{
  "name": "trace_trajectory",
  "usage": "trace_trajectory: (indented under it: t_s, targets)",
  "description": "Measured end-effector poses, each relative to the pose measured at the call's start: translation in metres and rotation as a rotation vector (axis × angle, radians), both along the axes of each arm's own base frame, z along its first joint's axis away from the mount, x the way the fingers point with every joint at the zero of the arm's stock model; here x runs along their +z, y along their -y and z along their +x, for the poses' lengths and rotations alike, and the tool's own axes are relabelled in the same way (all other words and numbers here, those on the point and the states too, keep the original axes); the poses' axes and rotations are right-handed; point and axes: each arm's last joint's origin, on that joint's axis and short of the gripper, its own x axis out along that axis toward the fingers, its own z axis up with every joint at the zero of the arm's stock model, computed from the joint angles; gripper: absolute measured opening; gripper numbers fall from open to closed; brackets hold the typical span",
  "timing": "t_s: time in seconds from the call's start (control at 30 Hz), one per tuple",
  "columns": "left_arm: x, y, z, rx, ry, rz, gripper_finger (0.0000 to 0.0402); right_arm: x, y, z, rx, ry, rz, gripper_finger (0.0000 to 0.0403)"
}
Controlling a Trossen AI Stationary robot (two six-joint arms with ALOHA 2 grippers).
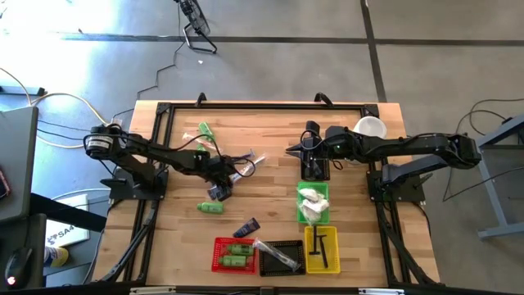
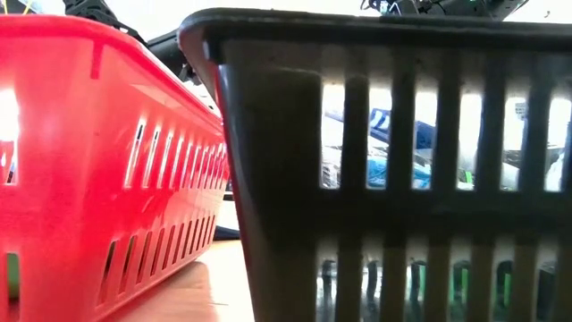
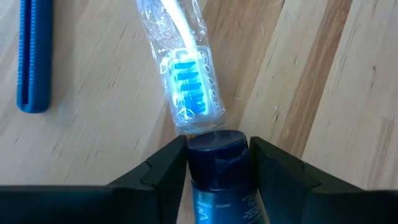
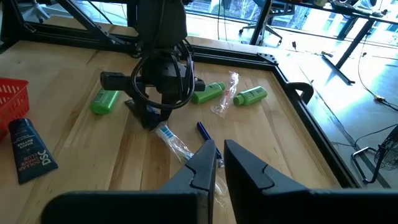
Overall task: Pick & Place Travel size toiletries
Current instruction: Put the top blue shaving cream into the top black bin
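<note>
Toiletries, travel size, scattered over a wooden table, part sorted into mesh baskets.

Left gripper, centre-left of the high view, lowered to the boards. In its wrist view the two dark fingers flank a dark navy tube, pressing against both sides of its cap; the tube lies on the wood. Just past the cap, touching or nearly so, lies a clear-wrapped toothbrush with blue bristles, slanting toward the upper centre of that frame. A blue comb-like item lies apart at upper left.

Right gripper, upper centre-right of the high view, raised above the table with nothing between its fingers, which stand almost together.

Loose items:
- green bottle, below the left gripper
- green bottle, upper left
- second dark navy tube, lower centre, just above the red basket

Baskets, lower centre and right of the high view:
- red basket, holding green bottles
- black basket, holding a clear-wrapped item
- yellow basket, holding thin black pieces
- green basket, holding white packets

White round cup at upper right. The low view is filled by red and black basket walls.
</note>
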Motion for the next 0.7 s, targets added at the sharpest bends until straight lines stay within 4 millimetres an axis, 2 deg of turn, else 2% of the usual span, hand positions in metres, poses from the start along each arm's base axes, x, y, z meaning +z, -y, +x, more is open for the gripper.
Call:
trace_trajectory:
  t_s: [0.27,0.7]
  targets:
    - [-0.0002,0.0002,-0.0001,-0.005,-0.002,-0.005,0.0141,0.0,0.0,0.0,0.0,0.0,0.0,0.0025]
    - [-0.0002,0.0003,-0.0003,-0.009,-0.005,-0.007,0.0138,0.0,0.0,0.0,0.0,0.0,0.0,0.0025]
